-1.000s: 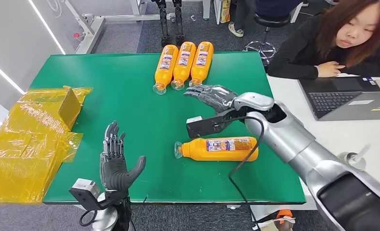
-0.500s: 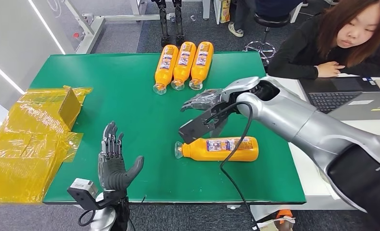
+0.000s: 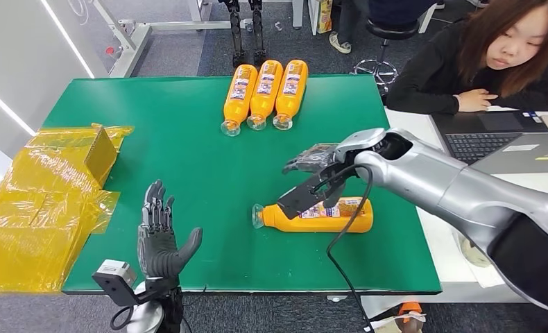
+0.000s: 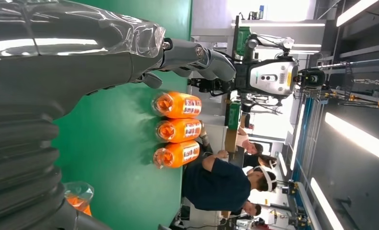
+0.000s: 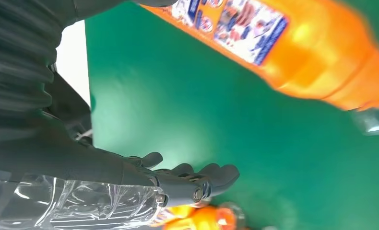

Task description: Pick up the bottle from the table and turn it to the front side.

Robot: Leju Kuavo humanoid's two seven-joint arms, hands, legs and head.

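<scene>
One bottle (image 3: 318, 214) is lying on its side by itself on the green table (image 3: 188, 139), cap end pointing toward my left, label partly turned up, and that is the one I am going for. Three more bottles (image 3: 265, 94) are lying side by side at the far edge with their labels up, well apart from it, which I am reading as the finished row.

I am holding my right hand (image 3: 311, 158) above the table just beyond the lone bottle, fingers spread and grasping nothing; it is not touching the bottle. My right wrist camera is looking across the felt at the orange body and its printed label (image 5: 235, 25), with my fingers (image 5: 197, 177) stretched out flat and apart from it. I am judging that the hand needs to come down around the bottle's middle before any turning can begin.

I am keeping my left hand (image 3: 160, 236) upright near the front edge, fingers released and empty, well clear of the work.
</scene>
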